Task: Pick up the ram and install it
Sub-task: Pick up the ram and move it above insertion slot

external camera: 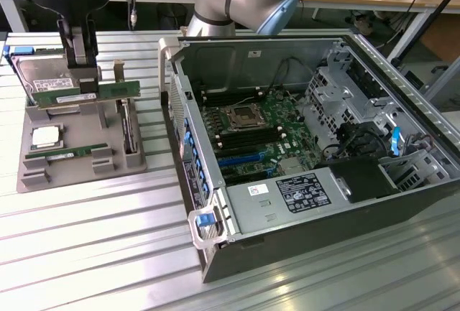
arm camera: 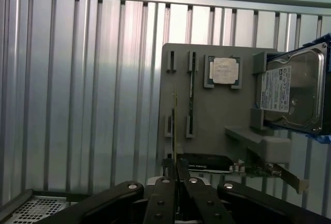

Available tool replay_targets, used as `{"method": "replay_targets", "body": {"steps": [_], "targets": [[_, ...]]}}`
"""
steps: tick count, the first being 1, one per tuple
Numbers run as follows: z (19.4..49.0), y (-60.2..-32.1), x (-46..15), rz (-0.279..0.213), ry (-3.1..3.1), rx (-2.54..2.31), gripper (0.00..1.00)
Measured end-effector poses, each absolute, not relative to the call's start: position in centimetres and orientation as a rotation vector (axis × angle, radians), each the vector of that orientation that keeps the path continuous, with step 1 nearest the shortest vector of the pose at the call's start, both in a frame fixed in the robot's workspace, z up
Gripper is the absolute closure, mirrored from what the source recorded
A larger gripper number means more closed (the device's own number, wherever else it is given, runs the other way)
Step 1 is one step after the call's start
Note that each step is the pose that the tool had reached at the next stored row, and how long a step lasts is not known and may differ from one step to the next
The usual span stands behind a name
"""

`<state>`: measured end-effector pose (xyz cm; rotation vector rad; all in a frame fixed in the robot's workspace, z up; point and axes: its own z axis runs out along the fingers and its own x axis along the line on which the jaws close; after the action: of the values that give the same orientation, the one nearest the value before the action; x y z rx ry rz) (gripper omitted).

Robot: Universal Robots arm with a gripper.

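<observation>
- My tool [external camera: 88,85] is pinched narrow on the ram [external camera: 118,90], gripping it around the middle of its upper long edge.
- The ram hangs level right under my tool, its two ends reaching out toward the exterior view's left and right.
- It is held up over the grey holder [external camera: 108,164], in front of the hard drive [external camera: 43,74] that lies at the holder's far end.
- A second ram stick [external camera: 65,154] lies in its slot near the holder's front edge, just beside the processor [external camera: 44,137]. The expansion card [external camera: 128,128] stands on edge toward the exterior view's right of the holder.
- The open computer case [external camera: 402,203] lies on the table [external camera: 86,246] well apart from the ram, to the exterior view's right, with its motherboard [external camera: 251,121] showing.
- The held ram carries a white label on the half toward the exterior view's left, with print too small to read.
- The hard drive has a white label with dark print in the wrist view, and I cannot make out the words.
- Inside the case, a black label [external camera: 302,192] with white markings and a small white sticker [external camera: 259,189] sit on the metal cover. Neither is readable.
</observation>
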<state>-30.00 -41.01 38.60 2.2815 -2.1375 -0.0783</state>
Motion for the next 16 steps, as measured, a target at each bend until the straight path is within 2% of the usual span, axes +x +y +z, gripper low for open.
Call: {"method": "replay_targets", "body": {"steps": [16], "targets": [[38.6,-41.0,-24.2,-0.076,-2.136,2.280,0.88]]}}
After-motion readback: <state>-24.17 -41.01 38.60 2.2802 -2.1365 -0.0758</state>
